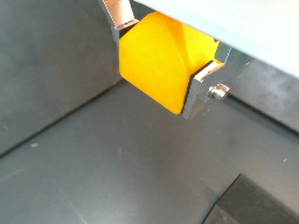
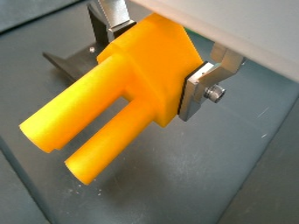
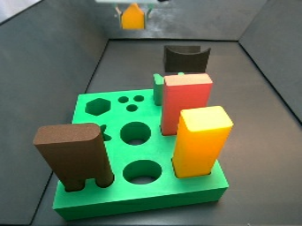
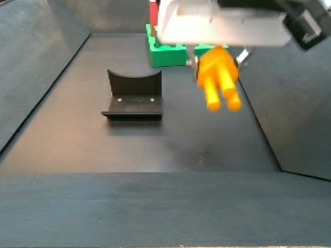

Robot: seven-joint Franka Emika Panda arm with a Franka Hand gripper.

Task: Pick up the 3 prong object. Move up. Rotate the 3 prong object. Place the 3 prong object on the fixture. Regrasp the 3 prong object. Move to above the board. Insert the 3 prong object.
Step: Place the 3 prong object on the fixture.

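My gripper (image 1: 160, 61) is shut on the 3 prong object (image 1: 158, 66), a yellow-orange piece gripped by its body, and holds it in the air. The prongs (image 2: 87, 131) stick out beyond the fingers (image 2: 201, 92), and the pointed end shows in a wrist view. In a side view the gripper (image 4: 214, 48) hangs high with the 3 prong object (image 4: 218, 79) held sideways, its prongs toward the camera, to the right of the dark fixture (image 4: 132, 95) on the floor. The green board (image 3: 118, 132) lies nearer the camera than the fixture (image 3: 185, 59), and the gripper (image 3: 133, 9) hovers beyond both.
On the board stand a red block (image 3: 185, 101), a tall yellow-orange block (image 3: 200, 137) and a brown block with legs (image 3: 73, 154). Round and hexagonal holes (image 3: 138, 132) show in the slab. Dark sloping walls (image 3: 59, 53) enclose the floor.
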